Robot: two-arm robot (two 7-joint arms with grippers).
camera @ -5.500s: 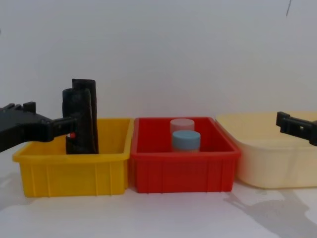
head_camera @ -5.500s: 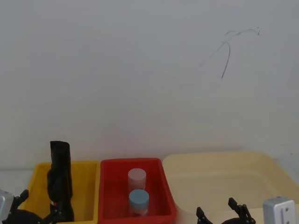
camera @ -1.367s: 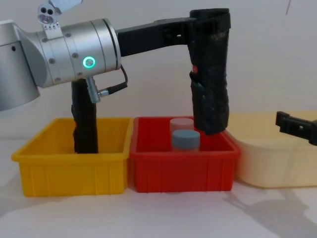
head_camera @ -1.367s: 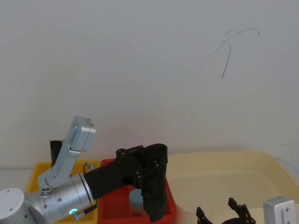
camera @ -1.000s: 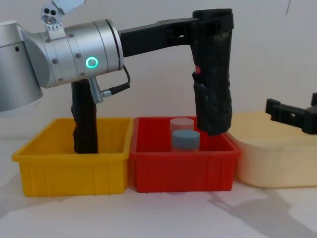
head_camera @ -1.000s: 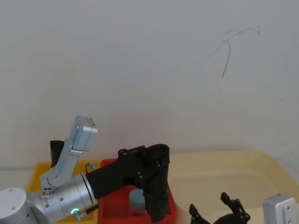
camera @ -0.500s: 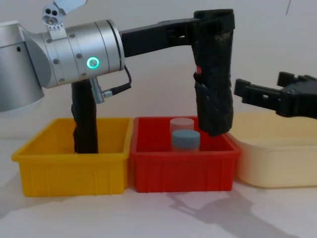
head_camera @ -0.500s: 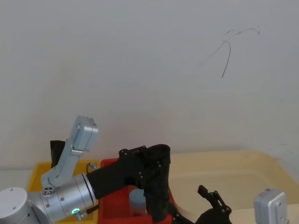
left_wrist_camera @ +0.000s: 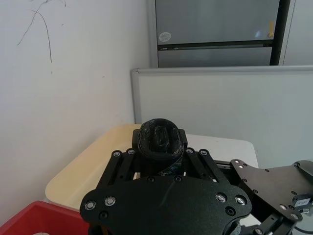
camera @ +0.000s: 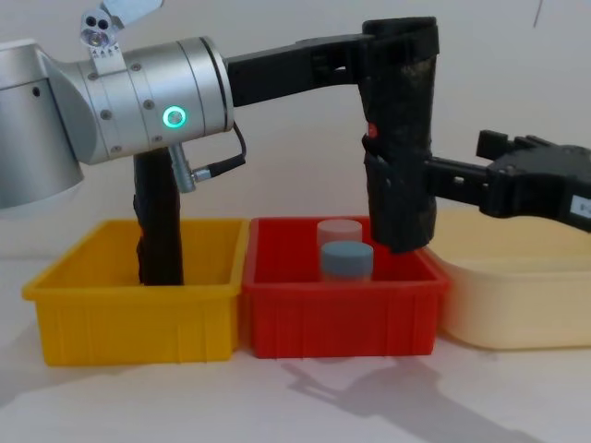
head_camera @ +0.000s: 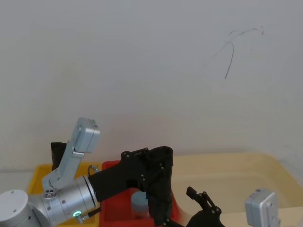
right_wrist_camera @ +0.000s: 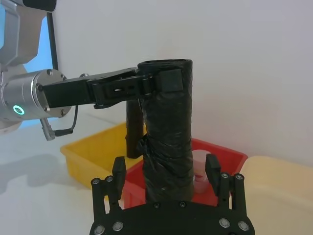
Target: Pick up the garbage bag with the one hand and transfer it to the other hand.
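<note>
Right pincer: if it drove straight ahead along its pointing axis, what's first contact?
The garbage bag, held upright at its top by the left pincer over the red bin. The right wrist view shows the roll dead ahead of the right pincer, centred between its open fingers; the remaining gap is unclear.

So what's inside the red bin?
A blue-capped jar in front, a pale pink jar behind. The garbage bag, in the left gripper, hangs over the red bin's right side, hiding the floor there; the open right gripper flanks it.

Gaps betw. right tool (right_wrist_camera: 165,164) & garbage bag (right_wrist_camera: 167,122) both sides; jars (camera: 346,260) near.
</note>
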